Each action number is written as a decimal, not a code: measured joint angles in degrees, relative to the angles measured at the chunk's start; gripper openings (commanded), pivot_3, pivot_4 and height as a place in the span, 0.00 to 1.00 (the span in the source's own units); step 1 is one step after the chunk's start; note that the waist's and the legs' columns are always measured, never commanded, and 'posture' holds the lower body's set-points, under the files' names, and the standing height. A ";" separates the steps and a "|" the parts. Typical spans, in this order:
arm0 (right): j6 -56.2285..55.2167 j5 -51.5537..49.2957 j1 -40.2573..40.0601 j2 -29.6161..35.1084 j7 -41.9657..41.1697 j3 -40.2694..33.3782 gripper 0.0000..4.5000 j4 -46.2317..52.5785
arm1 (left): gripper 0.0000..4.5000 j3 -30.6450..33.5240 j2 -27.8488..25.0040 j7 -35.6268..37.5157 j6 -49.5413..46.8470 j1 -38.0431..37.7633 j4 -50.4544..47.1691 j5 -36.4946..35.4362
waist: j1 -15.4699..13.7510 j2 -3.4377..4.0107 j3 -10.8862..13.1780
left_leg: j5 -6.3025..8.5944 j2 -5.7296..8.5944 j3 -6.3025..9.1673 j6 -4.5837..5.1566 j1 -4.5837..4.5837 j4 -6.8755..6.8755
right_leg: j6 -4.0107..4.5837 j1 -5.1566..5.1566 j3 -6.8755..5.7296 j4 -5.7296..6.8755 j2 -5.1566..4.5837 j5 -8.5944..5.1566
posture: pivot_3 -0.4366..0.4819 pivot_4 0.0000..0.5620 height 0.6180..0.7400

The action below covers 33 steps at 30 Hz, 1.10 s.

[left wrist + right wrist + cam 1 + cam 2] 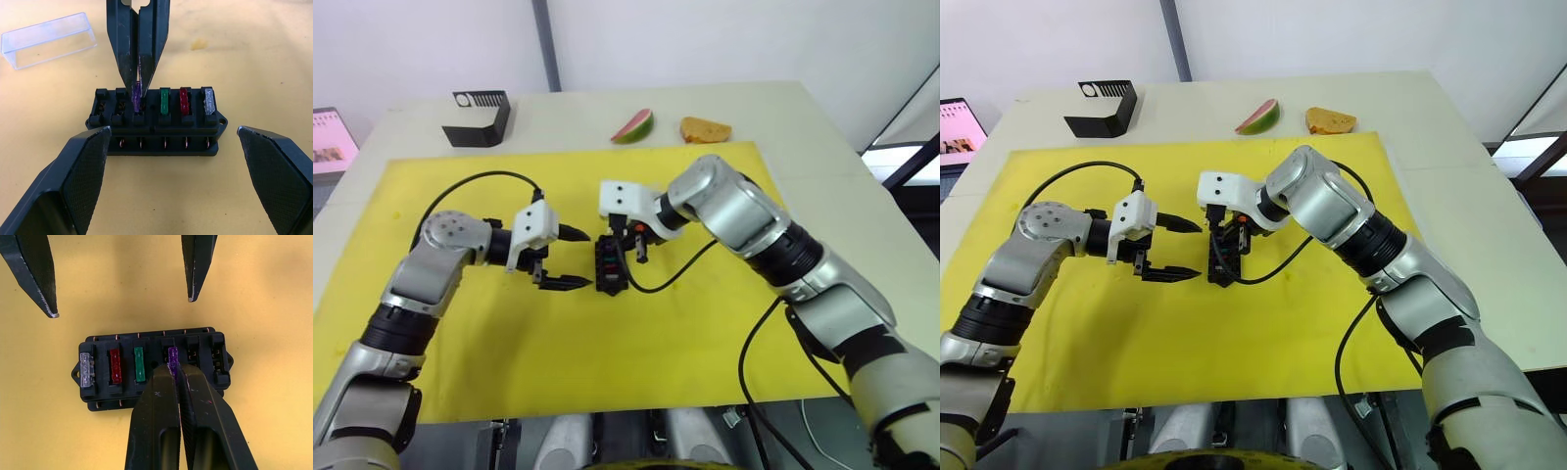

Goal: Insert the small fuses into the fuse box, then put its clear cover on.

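Left eye view: the fuse box (609,265) lies on the yellow mat (509,362) that covers the tabletop (803,117), between the two arms. The right claw (626,247) comes down onto it from above, while the left claw (570,258) waits just beside it, fingers spread wide, probably ready to steady the box if it shifts. A black angular holder (478,117), a melon slice (634,126) and a piece of bread (705,129) sit well apart at the far edge, clear of the work.

Right eye view: the same layout; the right claw leans at a clear tilt over the box.

Left wrist view: the right claw's fingers are pinched together on a purple fuse (136,95), whose lower end is already in its slot. Green (164,101), red (184,100) and grey (209,101) fuses are seated in the same row; two slots beside the purple one look empty. The clear cover (48,39) lies on the mat behind the box, open side down, set aside until the row is full.

Right wrist view: the closed fingers hold the purple fuse by its top edge, leaving the blades free to enter. The left claw's two tips hang open beyond the box, not touching it.
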State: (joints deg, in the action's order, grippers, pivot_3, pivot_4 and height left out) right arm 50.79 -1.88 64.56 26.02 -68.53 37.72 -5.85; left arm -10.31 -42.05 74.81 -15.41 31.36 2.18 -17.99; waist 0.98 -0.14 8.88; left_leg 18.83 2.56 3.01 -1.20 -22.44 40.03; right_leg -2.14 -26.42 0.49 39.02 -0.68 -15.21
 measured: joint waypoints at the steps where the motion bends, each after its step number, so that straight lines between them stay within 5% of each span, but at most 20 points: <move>1: -0.01 0.00 0.00 -0.08 -0.03 0.00 0.00 -0.08 | 0.97 0.00 0.00 -0.01 0.00 0.00 0.00 0.00 | 0.00 0.00 0.00 | 0.00 0.00 0.00 0.00 0.00 0.00 | 0.00 0.00 0.00 0.00 0.00 0.00 | 0.48 0.27 1.00; 22: -2.52 3.02 1.45 -1.35 -1.59 2.13 0.00 -2.39 | 0.97 -0.01 0.56 -0.07 0.82 -0.21 -0.07 0.16 | 0.13 0.00 -0.01 | -0.01 0.00 0.00 -0.01 0.01 0.01 | 0.00 -0.01 0.00 0.03 0.00 0.00 | 0.48 0.27 1.00; 28: -0.35 2.41 1.15 -1.31 -0.98 0.61 0.52 -0.42 | 1.00 0.00 0.55 -0.07 0.96 -0.35 -0.08 0.34 | 0.04 0.00 -0.01 | -0.01 0.00 0.00 -0.01 0.00 0.01 | 0.00 -0.02 0.00 0.03 0.00 0.00 | 0.48 0.27 1.00; 33: 3.33 -1.47 1.12 -0.75 0.55 -7.45 0.52 4.48 | 1.00 0.01 0.55 -0.07 0.86 -0.39 -0.14 0.32 | -0.05 0.00 -0.01 | 0.00 0.00 0.00 -0.01 0.00 0.01 | 0.00 -0.01 0.00 0.03 -0.01 0.00 | 0.48 0.27 1.00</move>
State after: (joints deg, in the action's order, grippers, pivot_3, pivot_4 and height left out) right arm 54.12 -3.35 65.68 25.28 -67.98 30.27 -1.37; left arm -10.31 -41.51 74.74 -14.54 30.98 2.04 -17.67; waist 0.93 -0.15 8.87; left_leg 18.83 2.56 3.02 -1.21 -22.44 40.05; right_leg -2.14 -26.43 0.50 39.05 -0.69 -15.21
